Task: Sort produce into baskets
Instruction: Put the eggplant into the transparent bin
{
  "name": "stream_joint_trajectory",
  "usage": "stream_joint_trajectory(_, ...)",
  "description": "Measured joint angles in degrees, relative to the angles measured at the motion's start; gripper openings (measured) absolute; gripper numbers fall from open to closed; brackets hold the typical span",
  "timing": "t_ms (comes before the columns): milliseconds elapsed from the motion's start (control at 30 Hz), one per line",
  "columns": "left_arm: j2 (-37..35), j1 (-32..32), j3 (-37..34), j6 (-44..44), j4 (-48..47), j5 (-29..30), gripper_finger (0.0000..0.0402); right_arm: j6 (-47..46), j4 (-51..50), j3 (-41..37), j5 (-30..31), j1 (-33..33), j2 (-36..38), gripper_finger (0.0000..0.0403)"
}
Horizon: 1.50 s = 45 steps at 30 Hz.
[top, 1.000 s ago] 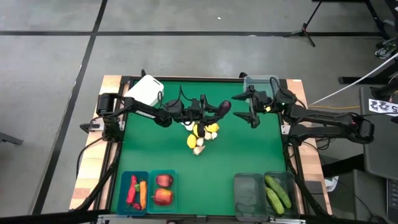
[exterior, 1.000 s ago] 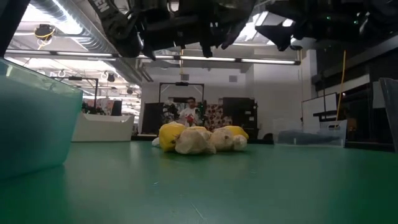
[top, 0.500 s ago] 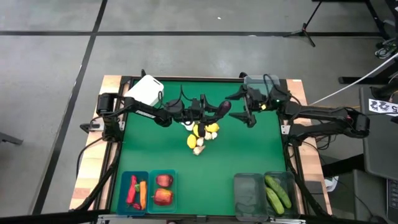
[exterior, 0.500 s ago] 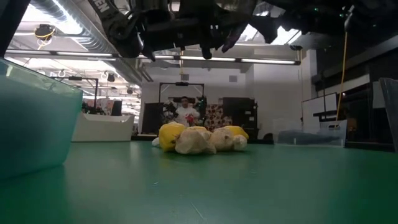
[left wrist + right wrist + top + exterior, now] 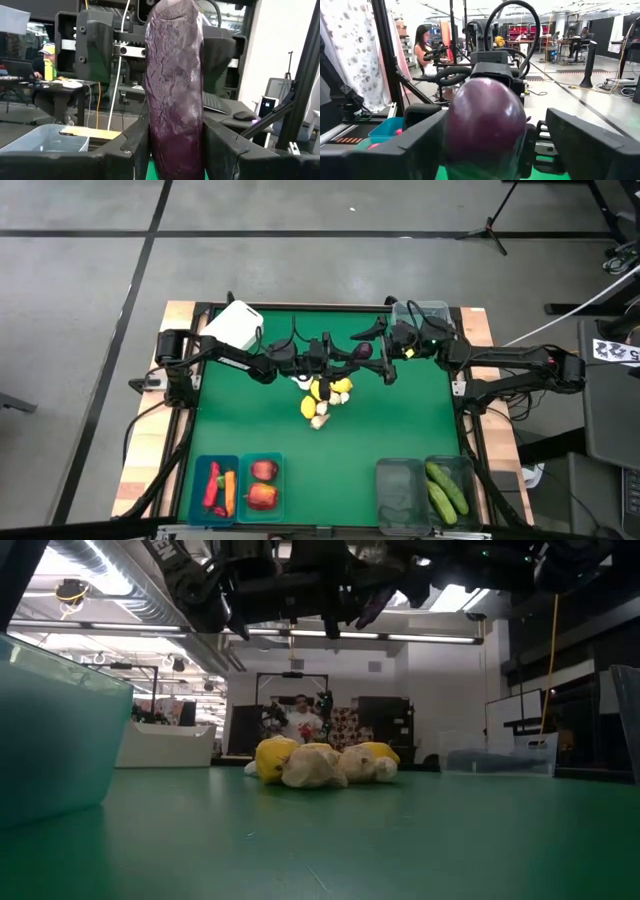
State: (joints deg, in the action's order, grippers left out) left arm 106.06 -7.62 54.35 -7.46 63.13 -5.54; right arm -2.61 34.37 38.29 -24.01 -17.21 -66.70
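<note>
- From overhead, near the far edge of the tabletop, I see the left gripper point(image 5: 350, 355) clamped on a dark purple eggplant point(image 5: 362, 351), held above the green mat. The right gripper point(image 5: 385, 352) faces it with fingers spread to either side of the eggplant's free end. I read this as a hand-over between arms, not completed.
- Same view: the eggplant's long axis runs roughly along the far edge, free tip pointing toward the right arm. A pile of lemons and garlic point(image 5: 325, 399) lies mid-table, unsorted. At the near edge, two teal bins point(image 5: 240, 463) hold peppers, a carrot and apples, and cucumbers point(image 5: 446, 488) lie in one of the two dark-tinted bins.
- Low view: both arms hang dark above the pile point(image 5: 322, 763); I cannot separate the grippers or the eggplant there.
- Left wrist view: the eggplant point(image 5: 175, 85) sits pinched between my fingers point(image 5: 224, 146), its length pointing straight away from the wrist.
- Right wrist view: the rounded tip of the eggplant point(image 5: 485, 120) fills the gap between the parted fingers point(image 5: 585, 135). Next, I judge, the right should close before the left releases; a smooth tapered tip could slip if grabbed shallow.
</note>
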Motion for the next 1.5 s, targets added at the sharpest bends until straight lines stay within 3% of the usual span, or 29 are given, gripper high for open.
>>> stream_joint_trajectory(367,0.00,-0.07,0.00,0.09,-0.18,1.06,0.0143,-0.15,-2.43,0.26,0.42,0.00,-0.17,0.0129)
stream_joint_trajectory(500,0.00,-0.04,0.00,2.45,-1.32,1.02,0.0154,-0.15,-2.73,0.26,0.40,0.00,-0.19,0.0128)
stream_joint_trajectory(633,-1.00,-0.04,0.00,4.50,-5.85,-3.68,0.0189,-0.72,-3.59,0.24,-0.25,0.07,-0.22,0.0128)
stream_joint_trajectory(833,-10.73,-0.65,0.02,8.21,-33.59,-5.01,0.0254,-1.15,-5.94,0.23,1.40,-0.11,-0.15,0.0150)
stream_joint_trajectory(967,-17.56,-0.59,0.02,7.06,-49.59,0.83,0.0278,1.76,-14.14,0.26,7.71,-0.99,0.97,0.0139)
stream_joint_trajectory(1067,-20.74,-0.58,0.02,5.96,-58.26,4.14,0.0281,3.37,-22.09,0.26,16.47,-3.25,2.72,0.0133)
stream_joint_trajectory(1267,-21.70,-0.53,0.02,3.97,-62.82,5.98,0.0277,4.53,-33.46,0.25,37.26,-10.34,4.22,0.0159)
stream_joint_trajectory(1500,-21.00,-0.55,0.02,4.39,-64.57,6.12,0.0275,8.21,-37.92,0.25,44.56,-17.35,4.22,0.0148)
